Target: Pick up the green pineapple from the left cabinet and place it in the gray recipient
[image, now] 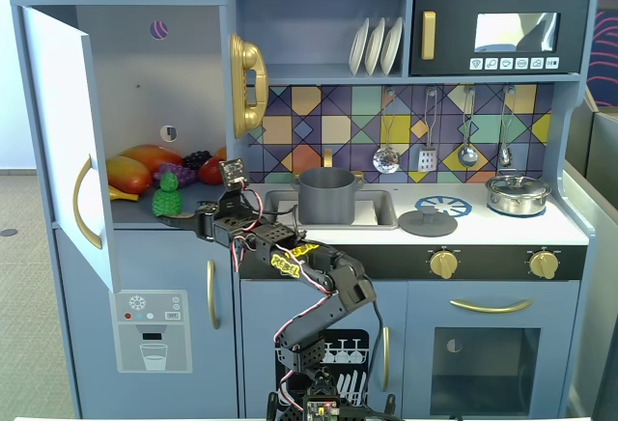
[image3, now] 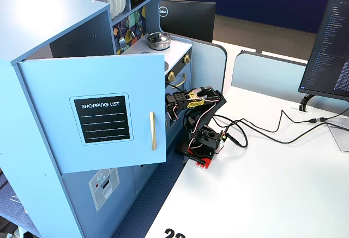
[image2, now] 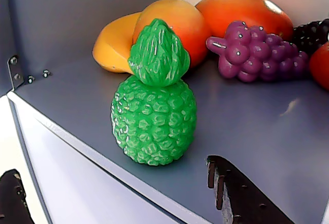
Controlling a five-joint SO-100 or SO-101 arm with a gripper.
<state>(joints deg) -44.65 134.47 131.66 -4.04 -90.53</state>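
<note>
Green, glossy plastic: the pineapple (image2: 154, 118) stands upright near the front edge of the cabinet (image: 126, 102) shelf, ahead of the jaws and between them in the wrist view. The gripper (image2: 118, 198) is spread and holds nothing; one finger shows at the lower left corner of that view, the other at lower right, and neither touches the fruit. In a fixed view the pineapple (image: 169, 197) sits just left of the gripper (image: 205, 220).

Handling, as a judgement: probably a light, stiff toy. The bumpy skin should give the pads some bite, but the gloss may let it slip. The widest part of the body, below the tuft, looks like the best hold; the tuft tapers and would likely squirt out. It stands free, so a one-sided touch may tip it.

Beyond the pineapple, farther from the jaws: a mango (image2: 172, 26), a second mango (image2: 241, 13) and purple grapes (image2: 257, 52), all apart from it. The door (image: 63, 141) stands wide open.

The pot (image: 326, 194) sits in the sink, right of the gripper in that fixed view, open-topped and seemingly empty.

Readable writing: "SHOPPING LIST" (image3: 102, 106) on the door's outer face; "DELL" (image3: 163, 12) on a monitor back. Text on the right-hand screen is too small to read.
</note>
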